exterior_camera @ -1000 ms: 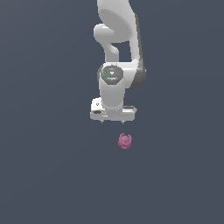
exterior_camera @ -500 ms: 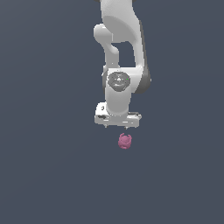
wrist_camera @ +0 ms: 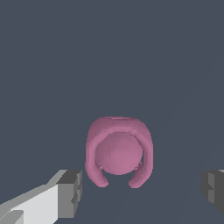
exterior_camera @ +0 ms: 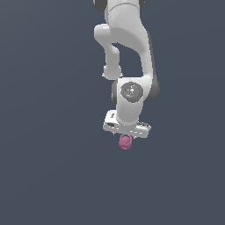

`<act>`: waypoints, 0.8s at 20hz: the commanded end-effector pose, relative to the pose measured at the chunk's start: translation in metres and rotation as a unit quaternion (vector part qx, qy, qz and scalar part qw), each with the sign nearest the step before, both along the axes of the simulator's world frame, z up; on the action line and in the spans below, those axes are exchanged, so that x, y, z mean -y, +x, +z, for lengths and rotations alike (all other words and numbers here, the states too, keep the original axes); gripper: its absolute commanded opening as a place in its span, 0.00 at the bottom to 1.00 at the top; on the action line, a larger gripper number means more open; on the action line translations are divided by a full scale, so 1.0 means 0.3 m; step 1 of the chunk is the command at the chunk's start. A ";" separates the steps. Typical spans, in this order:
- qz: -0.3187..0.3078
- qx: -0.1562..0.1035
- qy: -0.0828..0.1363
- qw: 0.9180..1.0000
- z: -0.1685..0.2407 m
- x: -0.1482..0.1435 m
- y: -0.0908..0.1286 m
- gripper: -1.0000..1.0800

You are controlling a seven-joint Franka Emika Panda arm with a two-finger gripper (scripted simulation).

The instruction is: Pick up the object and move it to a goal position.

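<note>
Pink object (wrist_camera: 119,153) sits between your gripper (wrist_camera: 142,191) fingers (wrist_camera: 70,192); jaws spread wide, pads apart from it, nothing held.

**No readable text**

No words, labels, brands, numbers or signs can be read in either view; the arm (exterior_camera: 131,66) is plain white with no marking that can be made out; the object (wrist_camera: 119,152) is bare pink; the ground (exterior_camera: 48,176) is uniform dark grey.
</note>
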State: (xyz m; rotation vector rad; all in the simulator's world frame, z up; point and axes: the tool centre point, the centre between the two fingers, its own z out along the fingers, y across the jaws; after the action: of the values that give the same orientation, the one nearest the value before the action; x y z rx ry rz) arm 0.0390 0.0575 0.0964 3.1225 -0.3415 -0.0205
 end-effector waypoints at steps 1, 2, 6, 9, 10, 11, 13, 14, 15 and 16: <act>-0.010 0.004 0.000 1.000 -0.011 -0.019 0.018 0.96; -0.012 0.004 0.000 1.000 -0.015 -0.024 0.022 0.96; -0.017 0.006 -0.001 1.000 -0.022 -0.037 0.032 0.96; -0.016 0.006 -0.001 1.000 -0.023 -0.036 0.029 0.96; -0.016 0.006 -0.001 1.000 -0.026 -0.036 0.029 0.96; -0.016 0.006 -0.001 1.000 -0.033 -0.036 0.029 0.96; -0.016 0.006 -0.001 1.000 -0.052 -0.036 0.029 0.96; -0.016 0.006 -0.001 1.000 -0.066 -0.037 0.029 0.96; -0.016 0.006 -0.001 1.000 -0.082 -0.036 0.028 0.96; -0.017 0.006 -0.001 1.000 -0.100 -0.036 0.028 0.96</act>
State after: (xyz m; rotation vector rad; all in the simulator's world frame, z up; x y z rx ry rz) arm 0.0480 0.0685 0.0741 3.1173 -0.3924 0.0004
